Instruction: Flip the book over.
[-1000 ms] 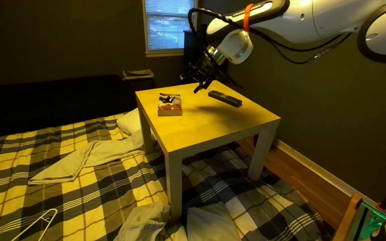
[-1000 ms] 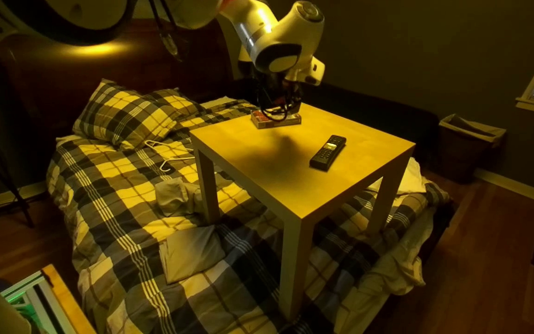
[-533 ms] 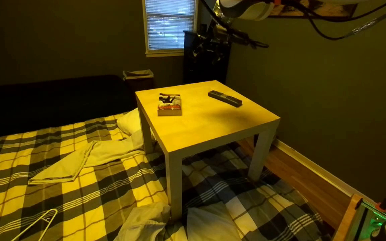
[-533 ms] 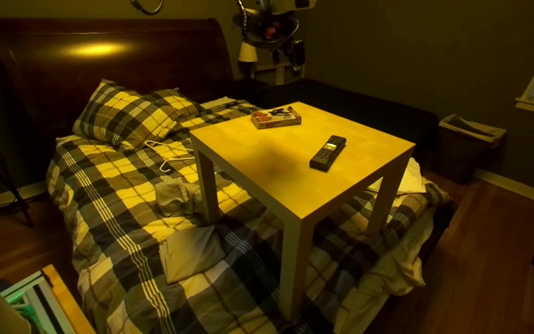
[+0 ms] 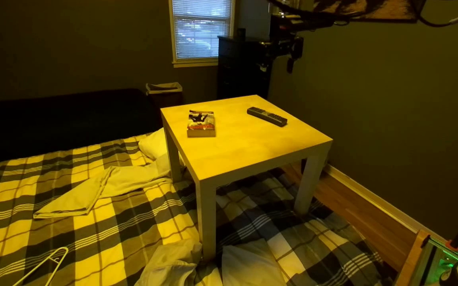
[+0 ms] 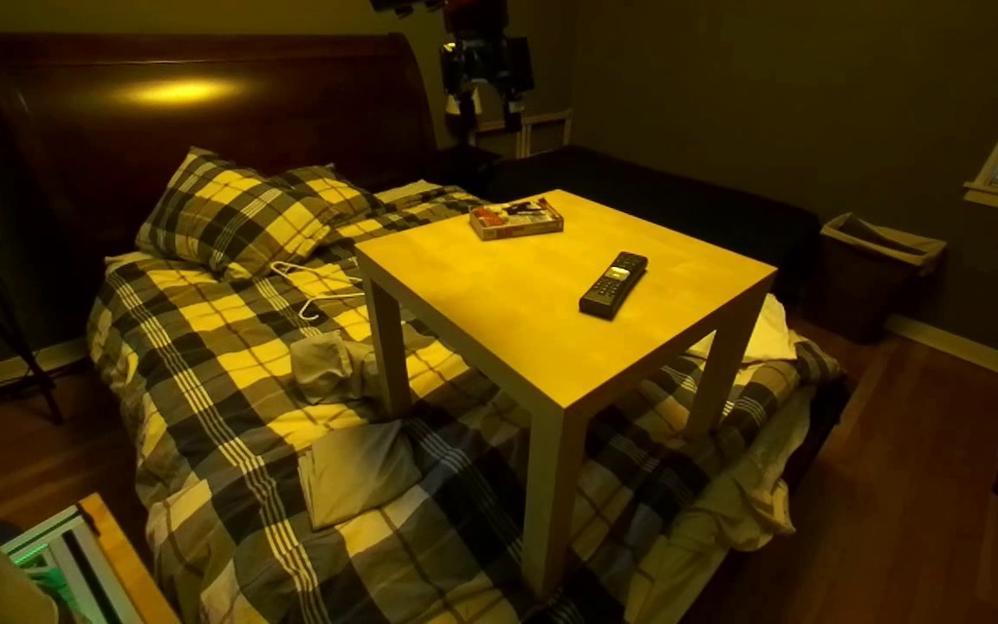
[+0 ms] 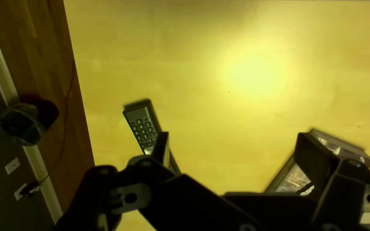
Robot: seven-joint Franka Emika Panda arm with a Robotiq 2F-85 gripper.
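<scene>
The book is a small paperback with a white, black and red cover and pale page edges. It lies flat near one edge of the table, and it also shows in an exterior view. In the wrist view the book is partly hidden behind a finger. My gripper is high above the table, apart from the book. Its two fingers are spread wide with nothing between them in the wrist view. It also hangs at the top of an exterior view.
A black remote control lies on the table, apart from the book, and also shows in the wrist view. The table stands on a bed with a plaid cover. A white hanger lies on the bed.
My gripper has risen from low over the table to high above it, and its shadow has left the tabletop's middle. The book and the remote have not moved.
</scene>
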